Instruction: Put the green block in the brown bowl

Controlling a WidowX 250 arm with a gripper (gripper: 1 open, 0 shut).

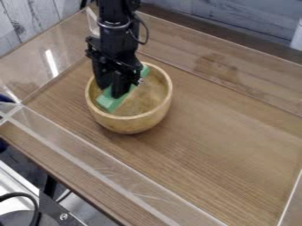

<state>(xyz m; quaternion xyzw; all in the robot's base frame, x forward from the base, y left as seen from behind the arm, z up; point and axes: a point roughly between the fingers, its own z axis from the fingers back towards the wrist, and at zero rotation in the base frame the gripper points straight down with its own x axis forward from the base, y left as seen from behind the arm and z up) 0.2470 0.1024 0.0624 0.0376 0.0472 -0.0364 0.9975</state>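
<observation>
The brown bowl [139, 121] sits left of centre on the wooden table. The green block [111, 101] leans inside it, with its lower end on the bowl's pale floor by the left wall and its upper end near the far rim. My gripper [118, 88] points straight down into the bowl. Its dark fingers [123, 81] stand on either side of the block's middle. They hide that part of the block, and I cannot see whether they still press on it.
A clear plastic wall [71, 146] runs along the table's front and left edges. Bare wood tabletop [224, 115] stretches to the right of the bowl. A pale plank wall [30, 18] stands at the back left.
</observation>
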